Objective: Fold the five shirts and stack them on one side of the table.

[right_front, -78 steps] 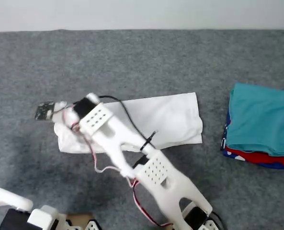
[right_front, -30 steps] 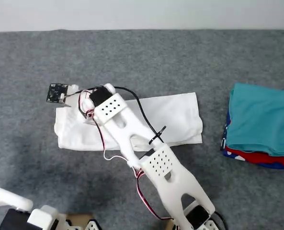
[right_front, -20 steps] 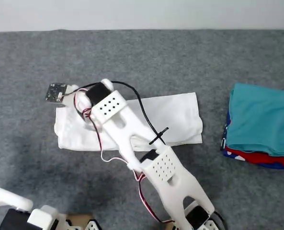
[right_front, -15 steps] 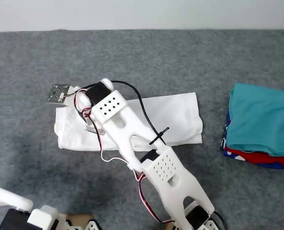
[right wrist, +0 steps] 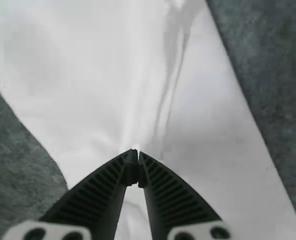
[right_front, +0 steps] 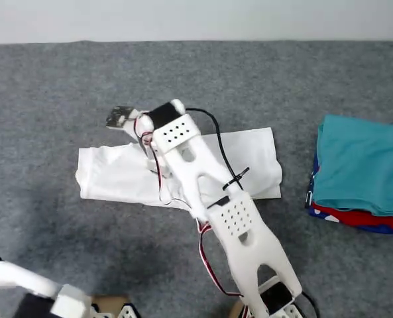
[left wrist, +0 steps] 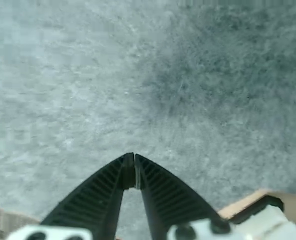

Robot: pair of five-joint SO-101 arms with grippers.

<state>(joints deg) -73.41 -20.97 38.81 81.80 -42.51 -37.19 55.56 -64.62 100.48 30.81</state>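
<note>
A white shirt [right_front: 242,162] lies spread as a long band across the middle of the grey table [right_front: 50,86]. My right gripper [right_front: 145,137] hangs over the shirt, left of its middle. In the right wrist view the right gripper [right wrist: 133,154] is shut, with creases of the white shirt [right wrist: 88,75] running up to its tips. A stack of folded shirts sits at the right edge, with a teal shirt [right_front: 362,162] on top and red [right_front: 355,217] and blue [right_front: 313,179] ones under it. My left gripper [left wrist: 134,161] is shut on nothing above bare grey table.
The left arm sits at the near left corner. The right arm [right_front: 236,225] crosses the shirt from the near edge. A pale wall [right_front: 196,20] borders the table's far side.
The right gripper has swung from the shirt's left end rightwards, nearer the middle. The left end of the shirt now lies flatter.
</note>
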